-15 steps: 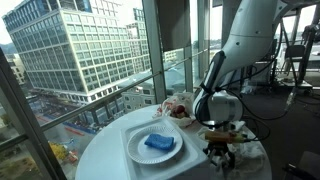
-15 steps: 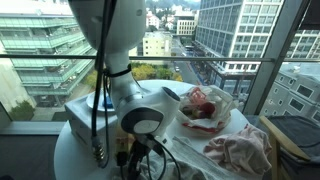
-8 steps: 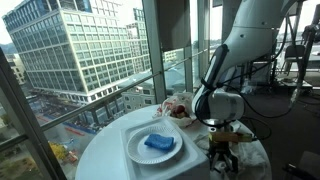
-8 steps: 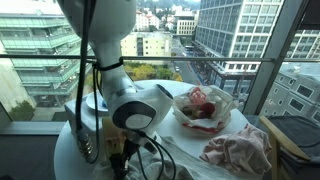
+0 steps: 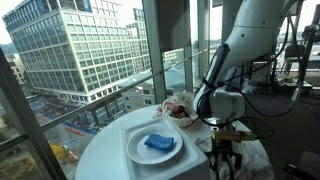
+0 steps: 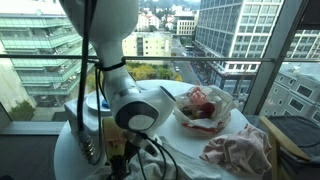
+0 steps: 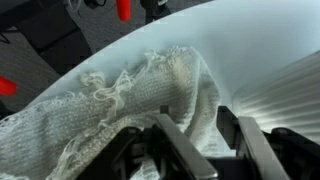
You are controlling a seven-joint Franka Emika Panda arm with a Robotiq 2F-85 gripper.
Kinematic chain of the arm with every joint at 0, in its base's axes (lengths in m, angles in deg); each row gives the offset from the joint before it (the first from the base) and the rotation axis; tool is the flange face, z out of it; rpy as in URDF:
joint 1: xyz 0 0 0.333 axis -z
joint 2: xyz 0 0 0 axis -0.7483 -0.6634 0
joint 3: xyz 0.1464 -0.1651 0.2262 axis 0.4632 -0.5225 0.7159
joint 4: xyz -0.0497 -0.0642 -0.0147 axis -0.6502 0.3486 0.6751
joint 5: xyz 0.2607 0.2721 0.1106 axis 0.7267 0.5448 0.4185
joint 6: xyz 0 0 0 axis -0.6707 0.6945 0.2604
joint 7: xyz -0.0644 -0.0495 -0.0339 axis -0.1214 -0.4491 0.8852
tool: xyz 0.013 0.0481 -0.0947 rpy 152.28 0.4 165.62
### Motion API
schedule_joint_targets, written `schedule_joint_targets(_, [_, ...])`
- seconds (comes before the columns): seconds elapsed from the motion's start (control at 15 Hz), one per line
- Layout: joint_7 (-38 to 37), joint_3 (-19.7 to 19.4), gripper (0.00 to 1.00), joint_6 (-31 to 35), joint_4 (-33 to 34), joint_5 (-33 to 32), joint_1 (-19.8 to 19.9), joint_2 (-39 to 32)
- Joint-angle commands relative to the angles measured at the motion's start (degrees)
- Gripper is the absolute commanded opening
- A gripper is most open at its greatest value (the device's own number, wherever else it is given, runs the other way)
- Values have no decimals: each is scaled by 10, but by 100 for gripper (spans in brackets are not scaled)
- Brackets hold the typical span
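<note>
My gripper hangs low over a pale, frayed cloth at the edge of the round white table. In the wrist view the cloth fills the left and middle, and a fold of it runs down between my two dark fingers. The gripper is open: the jaws stand apart with a gap beside the fold, and they do not pinch it. In an exterior view the bunched cloth lies to one side of the arm, whose body hides the fingers.
A white plate holding a blue sponge sits beside the gripper. A bowl of red and white items stands at the back by the window glass. Cables hang from the arm.
The jaws have come apart from shut. The gripper has shifted a little higher and toward the table's edge over the cloth.
</note>
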Motion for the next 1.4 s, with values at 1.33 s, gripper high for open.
schedule_joint_targets(1.33, [-38, -97, 95, 168, 26, 273, 37, 48])
